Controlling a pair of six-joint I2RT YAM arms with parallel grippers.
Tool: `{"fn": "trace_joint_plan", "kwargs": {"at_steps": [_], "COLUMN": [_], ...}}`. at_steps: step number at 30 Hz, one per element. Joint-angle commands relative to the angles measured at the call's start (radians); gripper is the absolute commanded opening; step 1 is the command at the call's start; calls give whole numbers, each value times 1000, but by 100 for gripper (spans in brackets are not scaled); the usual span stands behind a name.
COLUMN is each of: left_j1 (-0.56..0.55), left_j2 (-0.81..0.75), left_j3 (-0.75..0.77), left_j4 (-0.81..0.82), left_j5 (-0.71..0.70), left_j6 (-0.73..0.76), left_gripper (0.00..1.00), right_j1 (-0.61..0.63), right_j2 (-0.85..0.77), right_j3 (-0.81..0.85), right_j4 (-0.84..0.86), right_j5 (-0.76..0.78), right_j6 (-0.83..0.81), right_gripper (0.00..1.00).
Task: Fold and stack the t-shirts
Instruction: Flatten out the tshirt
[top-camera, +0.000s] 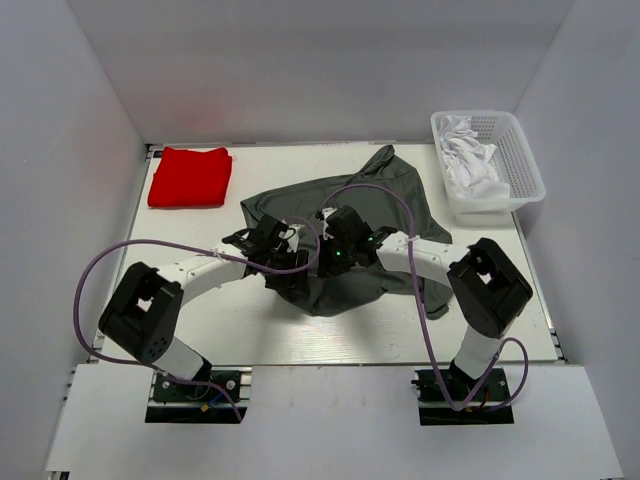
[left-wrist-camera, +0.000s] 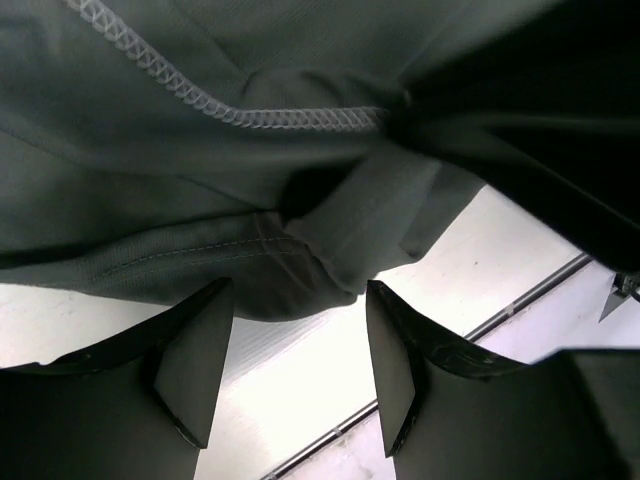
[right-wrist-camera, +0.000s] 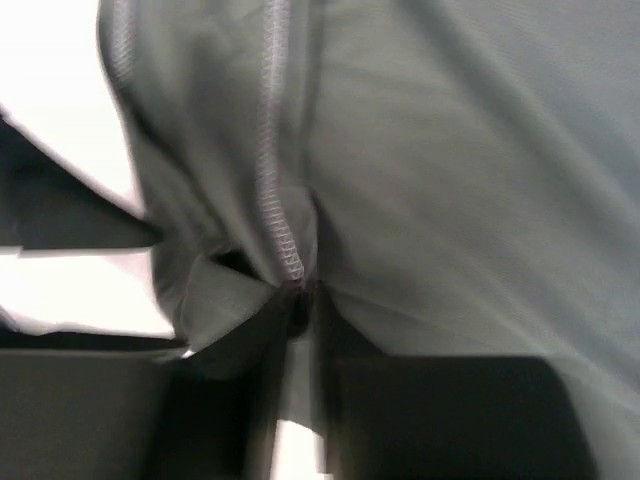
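The dark grey t-shirt (top-camera: 352, 198) lies crumpled in the middle of the table, one part stretching toward the far right. The red t-shirt (top-camera: 190, 177) lies folded at the far left. Both grippers meet over the grey shirt's near part. My left gripper (left-wrist-camera: 295, 370) is open, with bare table between its fingers (left-wrist-camera: 195, 365). A hemmed fold of the grey t-shirt (left-wrist-camera: 330, 240) hangs just past the fingertips. My right gripper (right-wrist-camera: 300, 312) has its jaws nearly together, and grey t-shirt fabric (right-wrist-camera: 450, 180) gathers to a pinch at their tips, beside a stitched seam.
A white plastic basket (top-camera: 522, 150) holding white cloth stands at the far right edge of the table. White walls enclose the table on the left, back and right. The arms' purple cables loop above the near half of the table.
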Motion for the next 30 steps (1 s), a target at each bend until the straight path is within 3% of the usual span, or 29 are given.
{"fn": "trace_joint_plan", "kwargs": {"at_steps": [1,2,3,4,7,12,18,21,26,30], "left_j1": [-6,-6,-6,-6,-6,5,-4,-4,-4,-4], "left_j2": [-29,-29,-38,-38,-16,17,17,28,-51,-116], "left_j3": [14,14,14,14,14,14,-24,-40,-49,-72], "left_j4": [45,54,65,65,84,74,116,128,50,2], "left_j5": [36,36,49,49,72,127,202,239,175,142], "left_j6": [33,44,44,55,84,130,139,119,80,43], "left_gripper": [65,65,65,65,65,61,49,35,25,25], "right_j1": [-12,-17,-22,-22,-32,-69,-115,-143,-178,-206], "right_j2": [35,39,39,30,-26,-151,-217,-247,-303,-315], "right_j3": [48,51,58,60,54,25,28,14,-26,-47], "right_j4": [-31,-31,-31,-30,-24,-42,-105,-122,-122,-120], "right_j5": [80,74,73,74,83,172,206,215,215,215], "right_j6": [41,41,47,47,35,29,17,18,38,47], "right_gripper": [28,46,53,68,89,89,89,89,89,89]}}
